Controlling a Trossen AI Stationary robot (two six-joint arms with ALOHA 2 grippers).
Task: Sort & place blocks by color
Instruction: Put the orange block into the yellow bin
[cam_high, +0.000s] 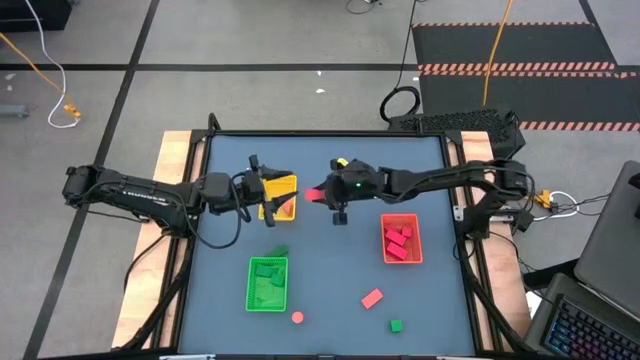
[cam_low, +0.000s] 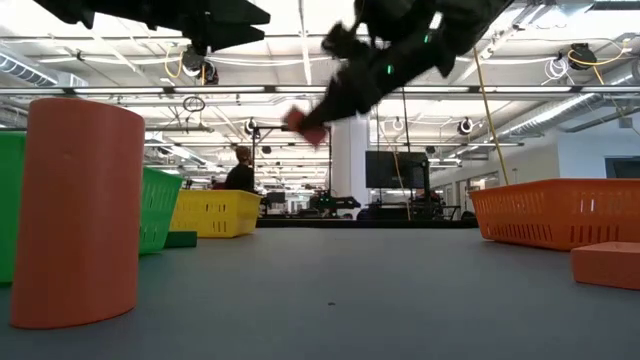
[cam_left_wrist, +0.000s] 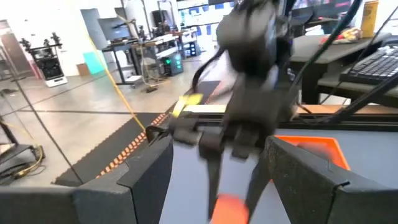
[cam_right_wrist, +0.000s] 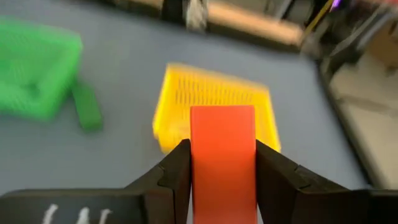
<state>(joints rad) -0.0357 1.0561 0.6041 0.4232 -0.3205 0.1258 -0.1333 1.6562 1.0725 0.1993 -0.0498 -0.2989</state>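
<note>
Above the middle of the table (cam_high: 330, 250), the right gripper (cam_high: 318, 194) hangs in the air with its fingers (cam_right_wrist: 177, 171) clamped on a salmon block (cam_right_wrist: 222, 158), which stands out forward between them. It is near the yellow tray (cam_high: 284, 187), with a gap of bare table between, and the right wrist view looks past the block at that tray. In the low view the gripper and block are well clear of the tabletop.

The left gripper (cam_high: 268, 200) hovers over the yellow tray, its fingers (cam_left_wrist: 134, 180) apart and holding nothing.

The green tray (cam_high: 267, 283) sits toward the near left and has green blocks (cam_high: 266, 281) in it. One dark green block (cam_high: 279, 251) lies on the table just beside its far edge. The red tray (cam_high: 402, 240) sits at the right with red blocks (cam_high: 397, 241) inside.

Three pieces lie loose on the near part of the table: a salmon rectangle (cam_high: 372, 298), a salmon round piece (cam_high: 298, 318) standing upright, and a small green cube (cam_high: 396, 325).

A person (cam_low: 240, 170) shows far off in the room beyond the table.
</note>
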